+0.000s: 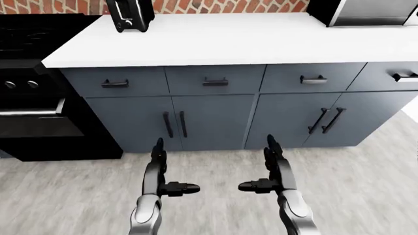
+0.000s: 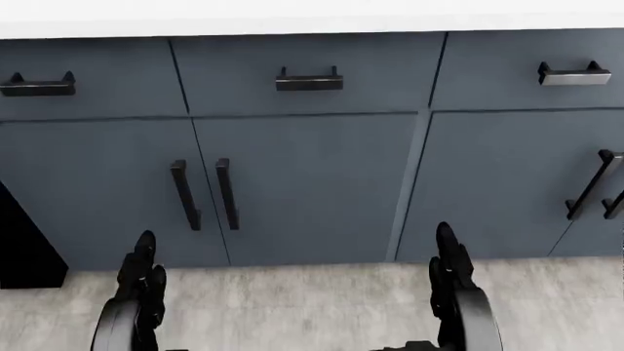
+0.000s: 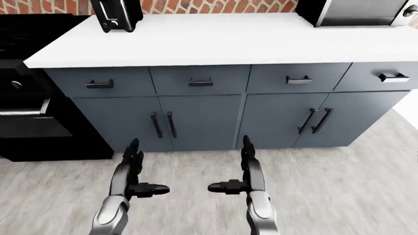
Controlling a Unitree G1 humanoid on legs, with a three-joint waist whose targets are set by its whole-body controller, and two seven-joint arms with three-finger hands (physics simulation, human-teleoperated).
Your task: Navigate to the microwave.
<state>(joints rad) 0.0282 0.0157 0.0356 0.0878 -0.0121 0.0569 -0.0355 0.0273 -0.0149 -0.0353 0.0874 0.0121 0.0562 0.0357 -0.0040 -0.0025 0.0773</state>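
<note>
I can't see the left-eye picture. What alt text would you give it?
Two empty robot hands, left hand and right hand, reach toward blue-grey cabinets under a white counter. A microwave shows at top right, a black stove at left.

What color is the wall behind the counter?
Red-brown brick wall with pale mortar lines, clearest in the left-eye view.

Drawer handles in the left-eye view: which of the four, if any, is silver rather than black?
None of them. All four look black; some just catch the light.
</note>
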